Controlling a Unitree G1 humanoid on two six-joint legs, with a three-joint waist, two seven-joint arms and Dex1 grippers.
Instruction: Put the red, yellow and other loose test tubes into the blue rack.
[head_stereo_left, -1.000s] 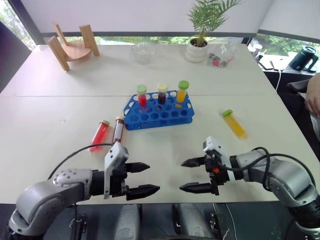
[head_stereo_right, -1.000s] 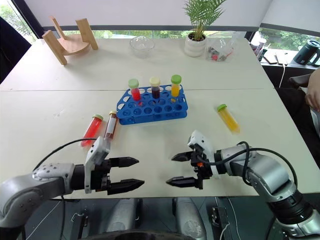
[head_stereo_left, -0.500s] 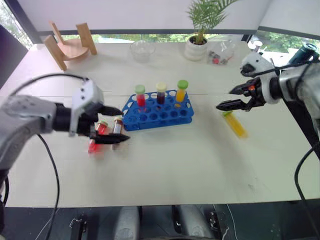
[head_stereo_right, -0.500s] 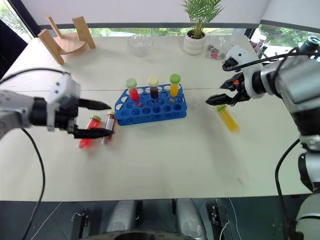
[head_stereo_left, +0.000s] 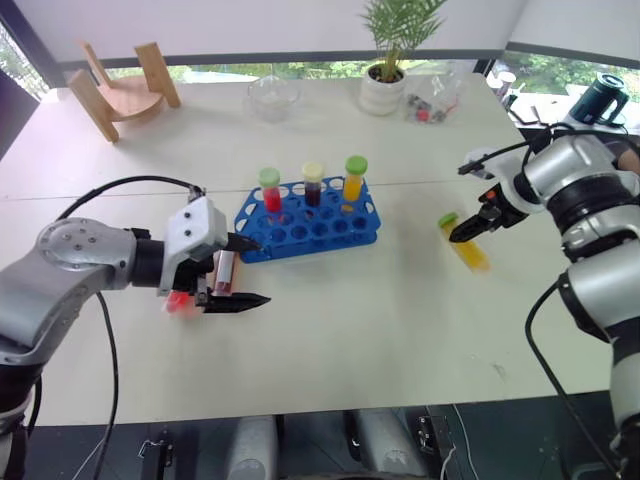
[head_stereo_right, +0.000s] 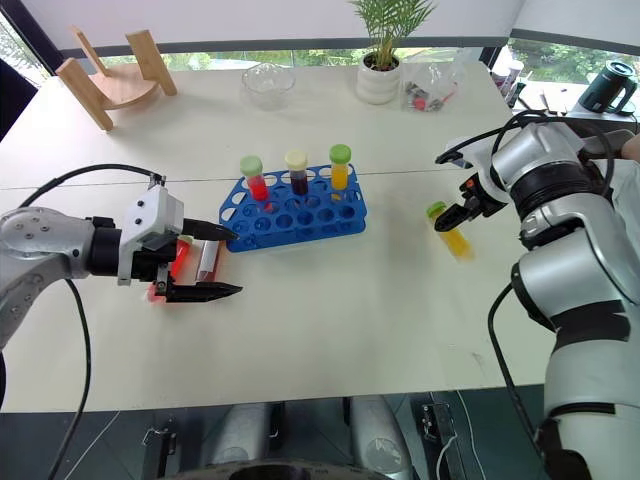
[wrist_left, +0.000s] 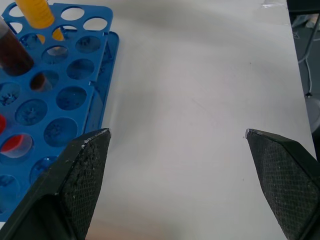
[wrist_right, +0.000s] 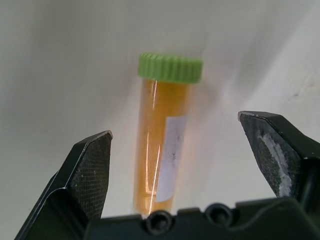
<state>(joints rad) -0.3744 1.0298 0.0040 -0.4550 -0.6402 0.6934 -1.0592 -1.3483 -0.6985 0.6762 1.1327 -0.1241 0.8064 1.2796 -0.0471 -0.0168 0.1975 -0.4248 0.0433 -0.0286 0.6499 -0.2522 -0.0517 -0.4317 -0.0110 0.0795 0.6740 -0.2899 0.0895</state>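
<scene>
The blue rack (head_stereo_left: 310, 213) stands mid-table with a red, a dark and an orange tube upright in its back row. Left of it lie a loose red tube (head_stereo_right: 180, 258) and a dark brown tube (head_stereo_left: 225, 270). My left gripper (head_stereo_left: 247, 272) is open just in front of these two, pointing toward the rack (wrist_left: 60, 100), with nothing between its fingers. A yellow tube (head_stereo_left: 465, 243) with a green cap lies to the rack's right. My right gripper (head_stereo_left: 472, 228) points down over it, open, its fingers on either side of the yellow tube (wrist_right: 167, 145) without touching it.
At the back of the table are a wooden stand (head_stereo_left: 120, 88), a glass bowl (head_stereo_left: 272, 97), a potted plant (head_stereo_left: 390, 90) and a clear bag of small items (head_stereo_left: 432, 105). A dark jug (head_stereo_left: 598, 98) sits beyond the right edge.
Both grippers left the table's front edge. The left one swung out to the loose tubes beside the rack; the right one went back and to the right and tipped down over the yellow tube. Both stayed open.
</scene>
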